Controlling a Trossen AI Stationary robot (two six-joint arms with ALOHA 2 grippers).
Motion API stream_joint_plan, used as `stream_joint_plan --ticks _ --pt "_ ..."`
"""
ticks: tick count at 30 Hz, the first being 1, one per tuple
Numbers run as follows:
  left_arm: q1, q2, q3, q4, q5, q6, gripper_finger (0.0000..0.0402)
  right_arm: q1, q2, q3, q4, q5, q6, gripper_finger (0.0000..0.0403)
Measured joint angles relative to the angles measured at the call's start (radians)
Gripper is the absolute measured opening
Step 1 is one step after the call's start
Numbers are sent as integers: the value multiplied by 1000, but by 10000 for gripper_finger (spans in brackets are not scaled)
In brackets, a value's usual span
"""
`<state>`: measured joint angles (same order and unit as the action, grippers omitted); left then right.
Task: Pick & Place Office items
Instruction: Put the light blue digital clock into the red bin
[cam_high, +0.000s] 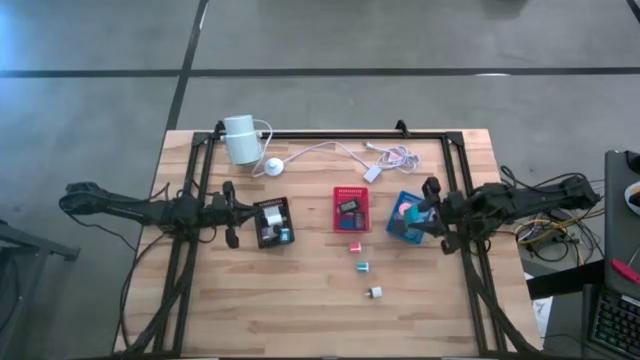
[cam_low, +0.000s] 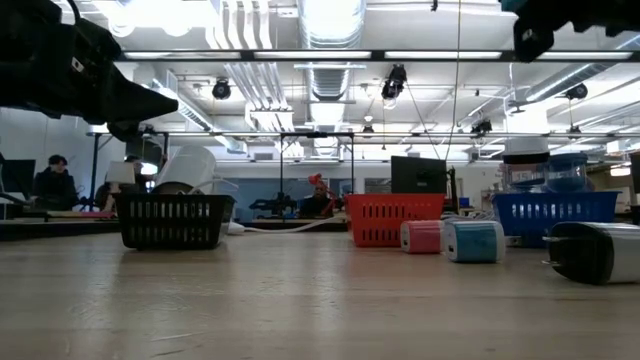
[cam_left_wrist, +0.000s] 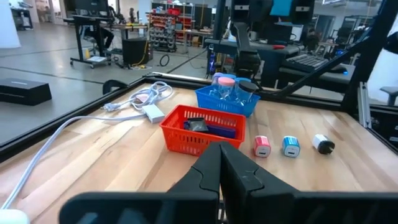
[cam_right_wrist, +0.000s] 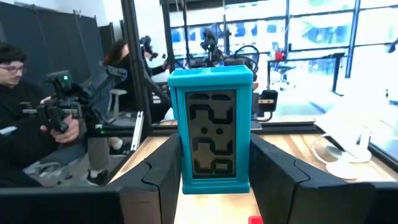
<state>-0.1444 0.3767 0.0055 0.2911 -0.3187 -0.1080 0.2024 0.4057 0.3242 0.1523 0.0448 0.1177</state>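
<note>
High view, table: pale wood planks (cam_high: 300, 310) in a black frame.
High view, trays: black mesh tray (cam_high: 273, 222) left of centre; red tray (cam_high: 351, 209) at centre; blue tray (cam_high: 409, 218) to its right.
High view, loose items: pink block (cam_high: 354, 246), teal block (cam_high: 363, 267) and white block (cam_high: 375, 292) in a slanted row below the red tray.
High view, right gripper (cam_high: 428, 215): over the blue tray.
High view, left gripper (cam_high: 232, 216): just left of the black tray.
Low view: the three rounded blocks stand on the wood, lower right.
Left wrist view: dark fingers (cam_left_wrist: 208, 177) pressed together, nothing between them.
Right wrist view: fingers (cam_right_wrist: 158, 171) clamp a boxy teal clock (cam_right_wrist: 211, 132) with a grey display, centre frame.
Upper table: white cylinder (cam_high: 241, 137), white cable (cam_high: 330, 152).
</note>
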Motion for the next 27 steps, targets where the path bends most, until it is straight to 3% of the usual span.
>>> stream_joint_plan --ticks 13,27 --pt "0 1 0 0 -31 7 5 -39 -265 -202 41 20 -9 147" --pt "0 1 0 0 -33 7 5 -40 -340 -315 99 37 -2 147"
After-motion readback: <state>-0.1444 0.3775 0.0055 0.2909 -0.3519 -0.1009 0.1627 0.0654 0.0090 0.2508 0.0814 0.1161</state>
